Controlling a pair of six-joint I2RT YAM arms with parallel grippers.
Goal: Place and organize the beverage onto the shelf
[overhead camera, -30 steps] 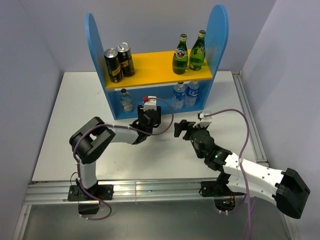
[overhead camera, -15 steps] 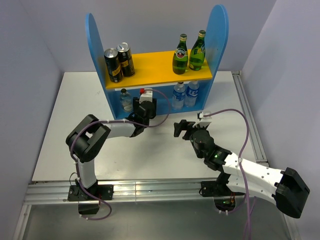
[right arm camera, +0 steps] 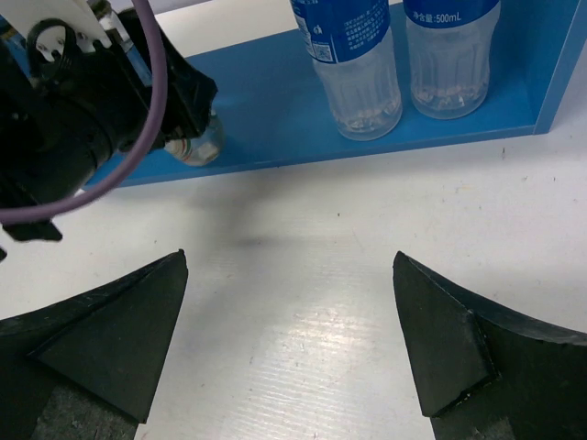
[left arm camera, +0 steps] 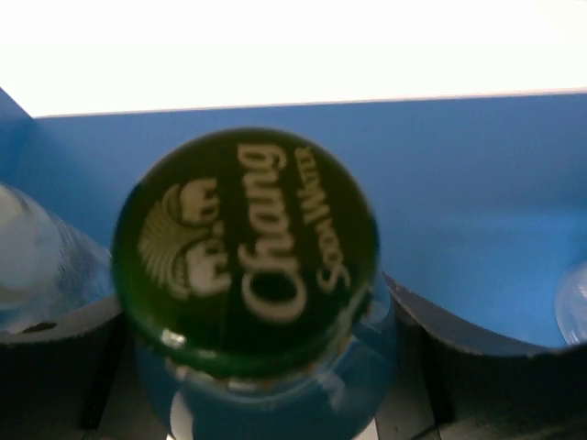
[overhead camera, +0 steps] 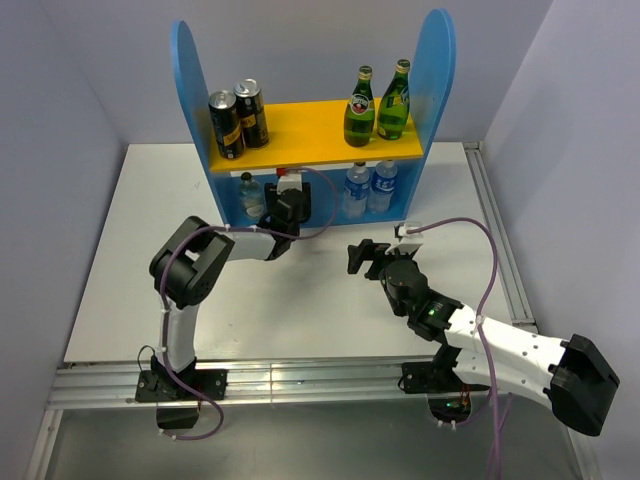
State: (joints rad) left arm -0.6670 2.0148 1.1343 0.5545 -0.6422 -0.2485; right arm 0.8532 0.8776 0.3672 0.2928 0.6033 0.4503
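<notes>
Reaching into the lower level of the shelf (overhead camera: pixel 441 70), the left gripper (overhead camera: pixel 290 205) holds a soda bottle (left arm camera: pixel 248 247) upright. Its fingers (left arm camera: pixel 55 353) are clamped on the clear body from both sides, below a dark green cap printed "Chang Soda Water". The right wrist view shows the base of this bottle at the front edge of the lower board; whether it rests on the board cannot be told. The blue back wall of the shelf stands directly behind the bottle. A squat bottle (overhead camera: pixel 250 196) stands in the same level to its left, near the left panel. Two water bottles (overhead camera: pixel 369 187) with blue labels stand side by side to its right, toward the right panel, and are well apart from the gripper. On the yellow upper board, two green bottles (overhead camera: pixel 377 95) stand together at the right end and two dark cans (overhead camera: pixel 238 120) stand together at the left end. The right gripper (right arm camera: pixel 289 275) hovers over the white table (overhead camera: pixel 120 250) in front of the shelf, facing the lower level. Its fingers are wide apart and hold nothing — only bare table surface shows between them. The two grippers are near each other but not touching; the left one lies ahead and to the left of the right one.
</notes>
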